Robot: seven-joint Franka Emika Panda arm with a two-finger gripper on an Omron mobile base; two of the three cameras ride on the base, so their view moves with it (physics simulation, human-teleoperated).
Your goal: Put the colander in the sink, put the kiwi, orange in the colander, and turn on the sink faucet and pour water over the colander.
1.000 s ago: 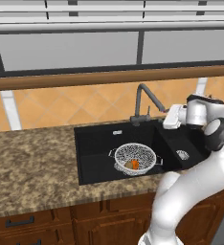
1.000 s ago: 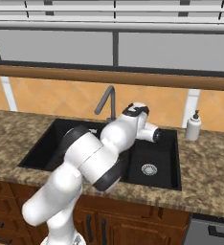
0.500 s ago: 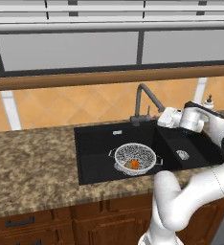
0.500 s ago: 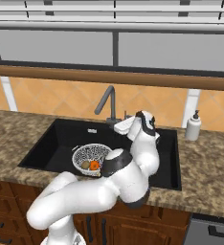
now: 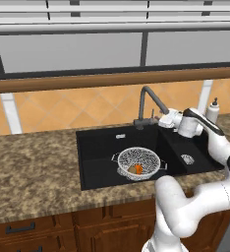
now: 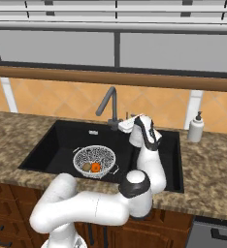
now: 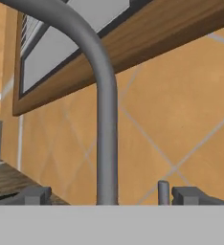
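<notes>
Hovering the wide-open gripper (image 5: 162, 121) right beside the faucet (image 5: 147, 106) base, with the colander (image 5: 138, 163) holding kiwi (image 6: 87, 167) and orange (image 6: 95, 167) sitting in the sink (image 5: 100, 152), and risking slipping past the small lever (image 7: 163, 192) if misaligned.

1. One colander (image 5: 138, 163) in one black sink (image 5: 100, 152)
2. Two fruits: one kiwi (image 6: 87, 167), one orange (image 6: 95, 167)
3. One sink faucet (image 5: 147, 106)
4. One soap bottle (image 6: 196, 128) on the bench (image 5: 33, 167)
</notes>
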